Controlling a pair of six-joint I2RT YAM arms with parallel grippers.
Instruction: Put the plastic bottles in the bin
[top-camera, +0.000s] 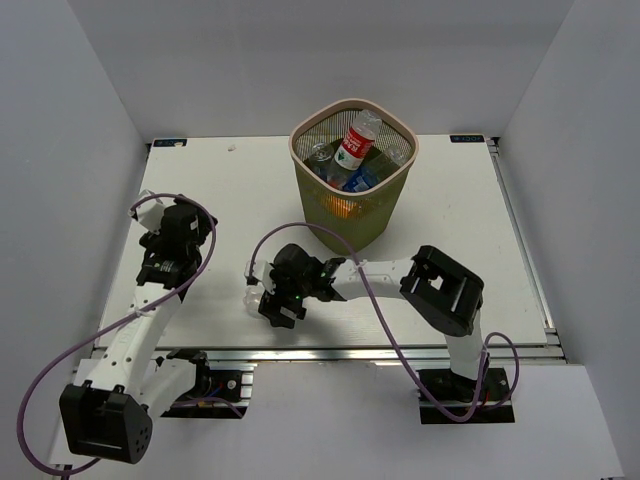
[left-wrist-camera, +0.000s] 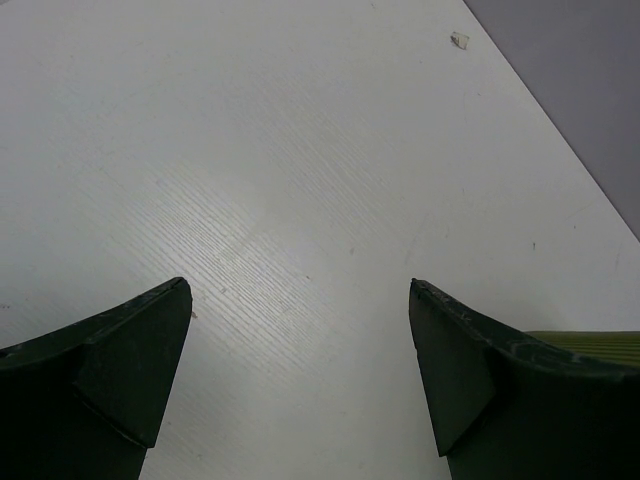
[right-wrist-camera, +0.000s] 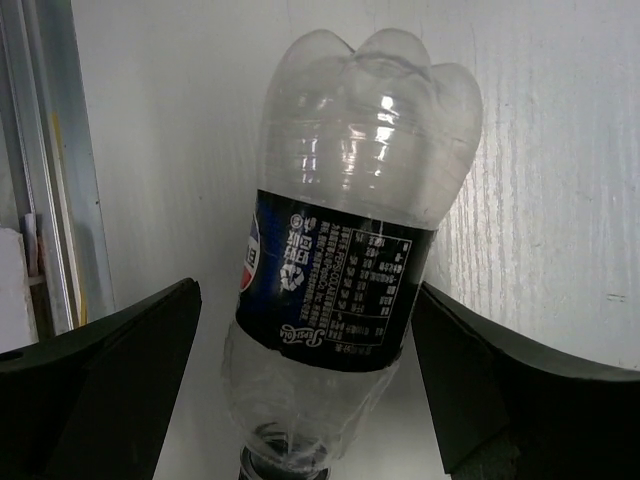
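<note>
One plastic bottle (right-wrist-camera: 345, 230), clear with a dark blue label, lies on the table near the front edge (top-camera: 252, 288), its cap end toward the wrist camera. My right gripper (right-wrist-camera: 305, 290) straddles it, open, with a gap on the left side (top-camera: 264, 294). The bin (top-camera: 385, 215), olive mesh with a pale pink rim, stands at the back centre. Inside it are a red-labelled bottle (top-camera: 353, 146), a blue-labelled one (top-camera: 357, 181) and an orange one (top-camera: 344, 206). My left gripper (left-wrist-camera: 300, 290) is open over bare table at the left (top-camera: 178, 224).
A small white scrap (left-wrist-camera: 460, 40) lies on the table near the back (top-camera: 232, 148). An aluminium rail (right-wrist-camera: 45, 200) runs along the table's front edge, close beside the lying bottle. Grey walls enclose the table on three sides.
</note>
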